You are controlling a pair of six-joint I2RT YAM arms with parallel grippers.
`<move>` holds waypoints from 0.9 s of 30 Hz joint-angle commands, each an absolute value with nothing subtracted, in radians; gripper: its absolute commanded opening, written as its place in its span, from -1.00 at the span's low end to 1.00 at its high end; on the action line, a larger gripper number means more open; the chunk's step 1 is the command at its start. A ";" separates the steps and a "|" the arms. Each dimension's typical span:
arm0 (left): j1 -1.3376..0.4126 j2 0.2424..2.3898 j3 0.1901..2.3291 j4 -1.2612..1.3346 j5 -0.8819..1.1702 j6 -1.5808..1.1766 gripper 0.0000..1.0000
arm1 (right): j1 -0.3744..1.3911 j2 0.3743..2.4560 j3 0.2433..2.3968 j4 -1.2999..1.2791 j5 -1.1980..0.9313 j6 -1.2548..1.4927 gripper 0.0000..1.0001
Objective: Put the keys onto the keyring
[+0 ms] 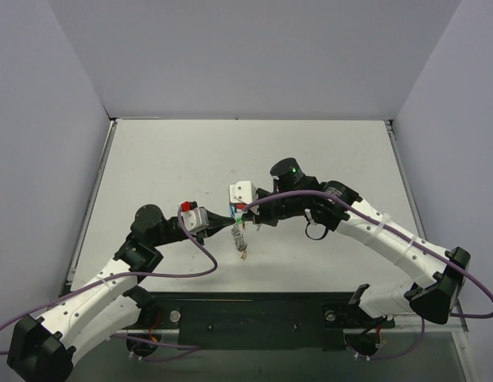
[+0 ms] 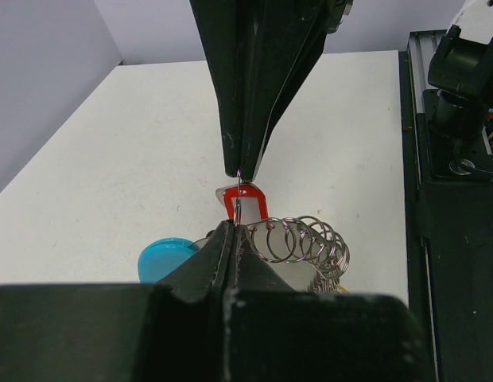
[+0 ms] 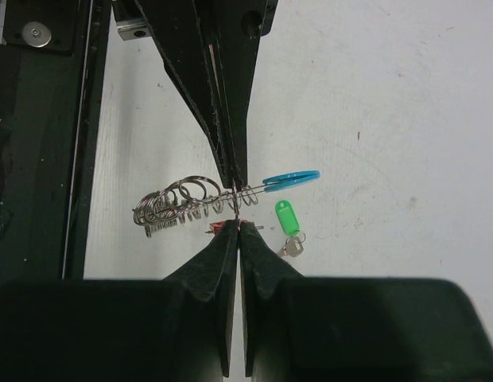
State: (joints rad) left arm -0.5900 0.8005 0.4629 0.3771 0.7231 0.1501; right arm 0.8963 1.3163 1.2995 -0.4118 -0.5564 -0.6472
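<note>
Both claws meet over the middle of the worktop (image 1: pixel 326 159), pinched shut with the keyring (image 3: pixel 176 199) between them.

The left claw (image 2: pixel 230 235) is fully closed on the keyring's coiled chain, whose silvery loops trail off to one side while its light-blue tag (image 3: pixel 291 178) sticks out on the other. The right claw (image 3: pixel 237 231) is also clamped tight, tip to tip with the left, gripping the thin wire ring of the red-tagged key (image 2: pixel 250 203) right against the chain. The green-tagged key (image 3: pixel 288 220) hangs in the air just beside the blue tag.
</note>
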 commanded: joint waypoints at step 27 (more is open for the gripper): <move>-0.584 0.796 0.499 0.453 0.750 0.132 -1.00 | 0.910 1.299 1.302 -0.370 -0.568 -0.638 -1.00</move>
State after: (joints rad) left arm -0.5873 0.8009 0.4629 0.3771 0.7303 0.1421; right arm 0.8997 1.3163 1.2995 -0.4072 -0.5552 -0.6518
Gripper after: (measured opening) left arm 0.015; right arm 0.002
